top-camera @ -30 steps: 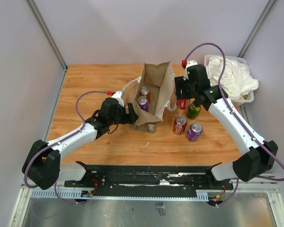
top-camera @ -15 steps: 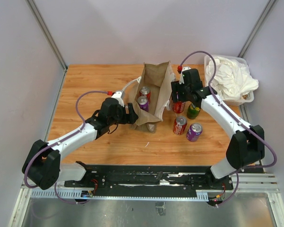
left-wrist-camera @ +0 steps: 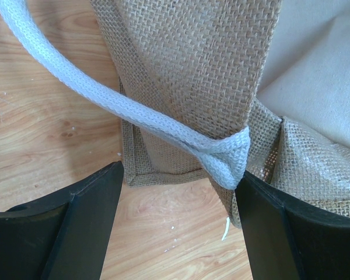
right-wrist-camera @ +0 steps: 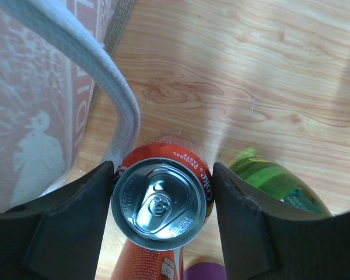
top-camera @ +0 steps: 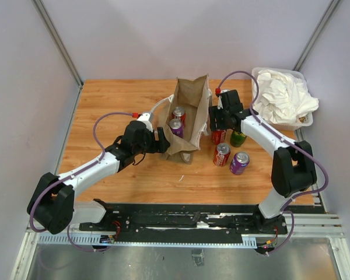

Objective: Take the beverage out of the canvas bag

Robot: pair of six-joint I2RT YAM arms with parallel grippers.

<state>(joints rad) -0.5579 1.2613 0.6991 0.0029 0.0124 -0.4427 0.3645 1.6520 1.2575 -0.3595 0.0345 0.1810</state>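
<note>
The tan canvas bag (top-camera: pixel 193 111) stands upright mid-table with its mouth open; a red can (top-camera: pixel 179 113) and a purple can (top-camera: pixel 175 125) stand inside. My right gripper (top-camera: pixel 218 124) is just right of the bag, shut on a red cola can (top-camera: pixel 218 137); in the right wrist view the fingers (right-wrist-camera: pixel 76 216) flank the can's top (right-wrist-camera: pixel 160 204). My left gripper (top-camera: pixel 159 142) is open at the bag's lower left corner. In the left wrist view the bag's burlap (left-wrist-camera: pixel 192 70) and its white handle (left-wrist-camera: pixel 122 108) hang between the spread fingers (left-wrist-camera: pixel 268 227).
A green bottle (top-camera: pixel 238 138), another red can (top-camera: pixel 221 154) and a purple can (top-camera: pixel 239 163) stand right of the bag. A clear tub of white cloths (top-camera: pixel 284 96) is at the back right. The bag's white handle (right-wrist-camera: pixel 105 87) hangs close to the held can.
My right gripper has moved left and nearer with the red cola can, closer to the bag's right side. The left arm and the bag have not moved.
</note>
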